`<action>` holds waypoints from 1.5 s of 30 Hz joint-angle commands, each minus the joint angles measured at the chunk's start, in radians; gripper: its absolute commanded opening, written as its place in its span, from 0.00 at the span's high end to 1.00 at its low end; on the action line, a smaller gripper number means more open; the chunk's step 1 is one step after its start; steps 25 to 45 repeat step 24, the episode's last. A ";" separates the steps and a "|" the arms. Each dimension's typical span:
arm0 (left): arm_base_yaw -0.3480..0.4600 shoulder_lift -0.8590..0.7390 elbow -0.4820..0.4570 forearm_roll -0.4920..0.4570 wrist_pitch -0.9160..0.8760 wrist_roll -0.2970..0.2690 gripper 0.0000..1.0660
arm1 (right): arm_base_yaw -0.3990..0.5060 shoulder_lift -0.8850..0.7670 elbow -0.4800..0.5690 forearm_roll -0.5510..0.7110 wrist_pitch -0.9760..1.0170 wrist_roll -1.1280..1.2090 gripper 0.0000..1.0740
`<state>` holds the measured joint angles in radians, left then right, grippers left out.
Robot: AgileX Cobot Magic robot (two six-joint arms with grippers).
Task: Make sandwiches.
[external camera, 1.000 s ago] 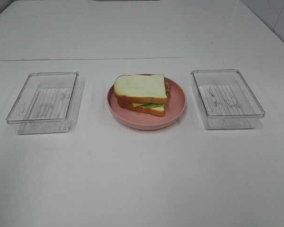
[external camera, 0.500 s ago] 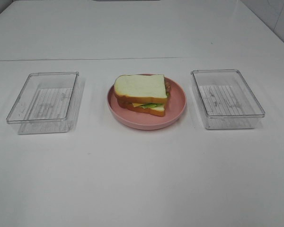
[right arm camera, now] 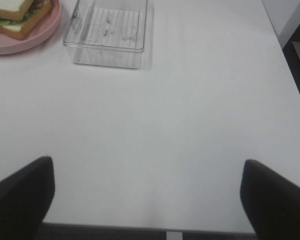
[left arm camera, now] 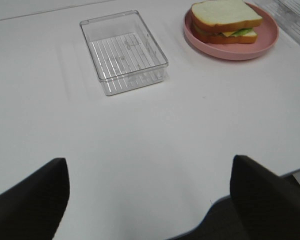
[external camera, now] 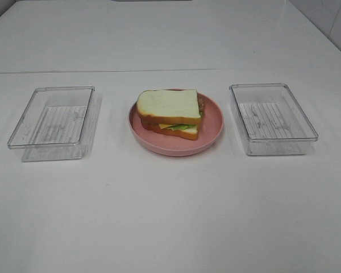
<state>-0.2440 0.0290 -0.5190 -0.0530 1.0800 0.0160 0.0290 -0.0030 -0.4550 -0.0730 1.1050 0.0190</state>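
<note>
1. Nearest us, our left gripper (left arm camera: 149,200) and right gripper (right arm camera: 147,200) hang over the white table (external camera: 170,216) edge, jaws spread wide, holding nothing
2. Farther out, two clear rectangular plastic trays (external camera: 52,122) (external camera: 271,118) sit empty
3. Between them, the stacked bread, lettuce and cheese sandwich (external camera: 170,114) rests on the round pink plate (external camera: 213,122)
4. Nothing on the table has moved over the last second; assembly looks finished to us

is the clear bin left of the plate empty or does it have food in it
Empty. The left clear bin shows only its ribbed bottom through the walls in both the high and left wrist views; the sandwich sits on the pink plate.
</note>
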 commanded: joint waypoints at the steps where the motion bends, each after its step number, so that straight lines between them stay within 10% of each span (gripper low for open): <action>1: 0.035 -0.039 0.003 -0.005 -0.006 0.004 0.25 | -0.005 -0.035 -0.004 -0.002 0.002 -0.008 0.08; 7: 0.174 -0.054 0.003 -0.007 -0.006 0.006 0.25 | -0.005 -0.032 -0.004 -0.002 0.003 -0.008 0.08; 45: 0.175 -0.053 0.003 -0.007 -0.006 0.006 0.25 | -0.005 -0.032 -0.004 -0.002 0.003 -0.008 0.08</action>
